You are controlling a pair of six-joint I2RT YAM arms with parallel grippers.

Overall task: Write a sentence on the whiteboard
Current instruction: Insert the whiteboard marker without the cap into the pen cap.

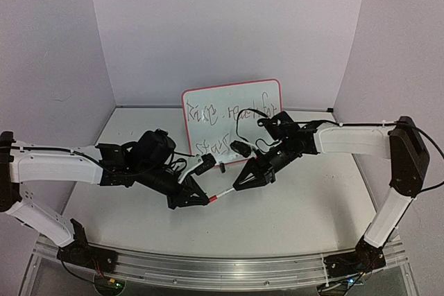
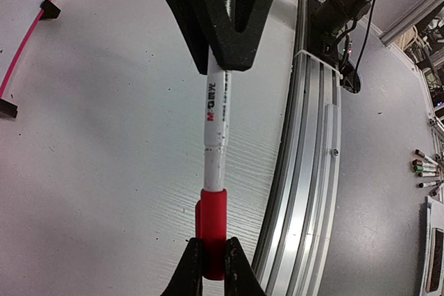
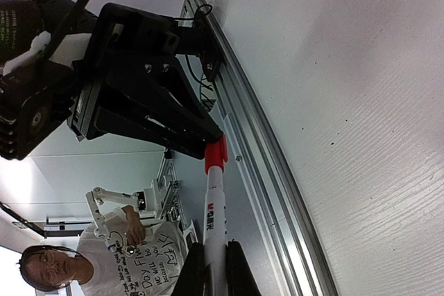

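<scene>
Whiteboard (image 1: pixel 232 93) work probably at capping. Nearest, pinched tight: red cap (image 2: pixel 211 223) in left gripper (image 2: pixel 211 246), white marker (image 2: pixel 216 112) in right gripper (image 3: pixel 214 249). Push straight along the barrel, no twisting. Farther back, upright on the table (image 1: pixel 312 206), bearing the sentence (image 1: pixel 206 114).

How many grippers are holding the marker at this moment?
2. The left gripper is shut on the red cap of the marker; the right gripper is shut on its white barrel. None seems hidden.

Whiteboard (image 1: pixel 232 102) behind marker (image 1: pixel 223 193), on table (image 1: pixel 298 216)
</scene>
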